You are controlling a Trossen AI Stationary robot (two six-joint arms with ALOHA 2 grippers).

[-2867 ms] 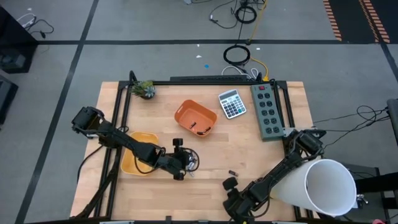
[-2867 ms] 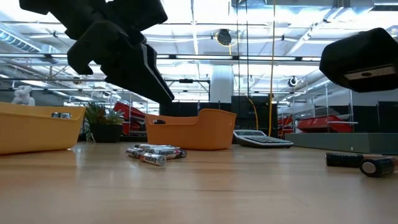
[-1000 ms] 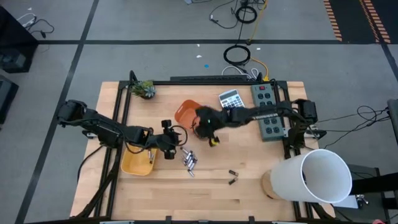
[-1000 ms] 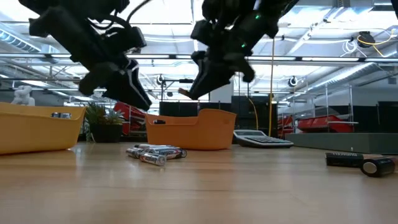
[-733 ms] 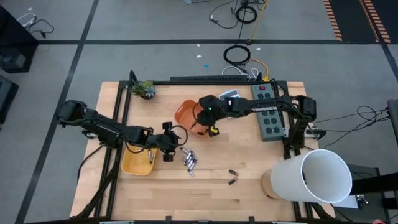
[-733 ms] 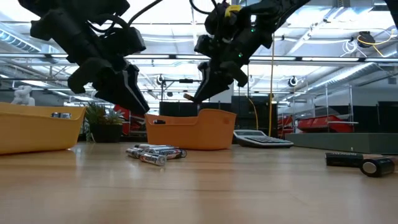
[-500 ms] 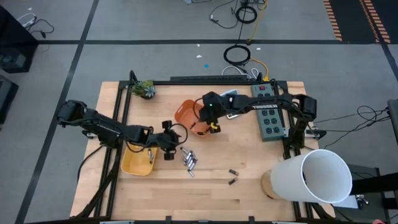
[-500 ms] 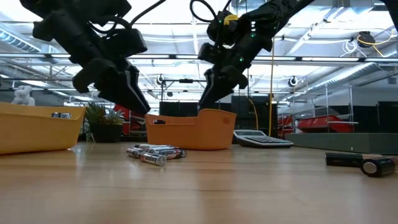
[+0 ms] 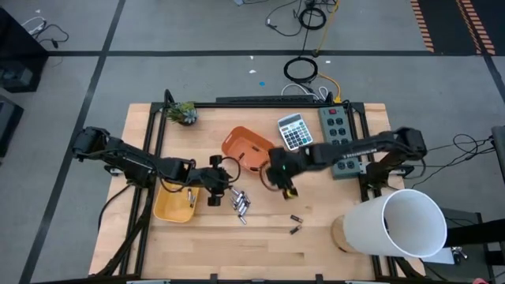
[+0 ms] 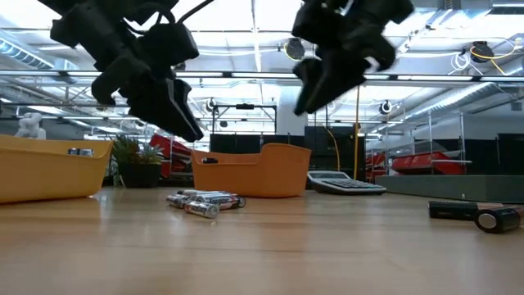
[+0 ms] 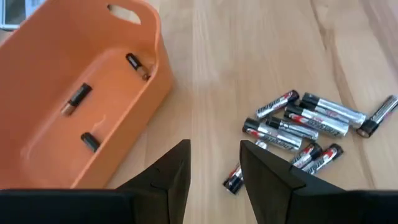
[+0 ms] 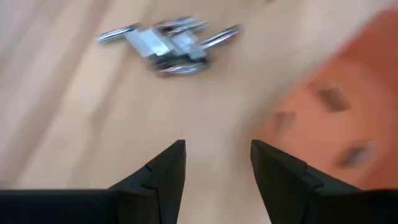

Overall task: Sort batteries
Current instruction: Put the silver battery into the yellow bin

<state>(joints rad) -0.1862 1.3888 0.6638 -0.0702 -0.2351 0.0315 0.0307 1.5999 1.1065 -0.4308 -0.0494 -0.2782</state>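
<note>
Several silvery batteries [image 9: 241, 203] lie heaped on the table, also in the left wrist view [image 11: 305, 124] and the low view [image 10: 205, 201]. Two dark thin batteries [image 9: 295, 224] lie apart nearer the right. The orange bin [image 9: 248, 148] holds three dark batteries [image 11: 81, 96]. The yellow bin [image 9: 175, 201] holds silvery ones. My left gripper [image 9: 215, 189] hovers open between the yellow bin and the heap. My right gripper [image 9: 282, 183] hovers open just off the orange bin's near right corner, holding nothing [image 12: 214, 168].
A calculator [image 9: 294, 130] and a power strip [image 9: 339, 140] lie at the far right. A small plant [image 9: 183, 113] stands at the far left corner. A big white cylinder [image 9: 406, 229] stands at the near right corner. Bare wood lies along the near edge.
My right gripper went toward the far edge over the orange bin, then came back toward the near edge and the right, off the bin. The thin battery seen at its fingertips a second ago is no longer there. My left gripper has moved toward the far edge and a little left.
</note>
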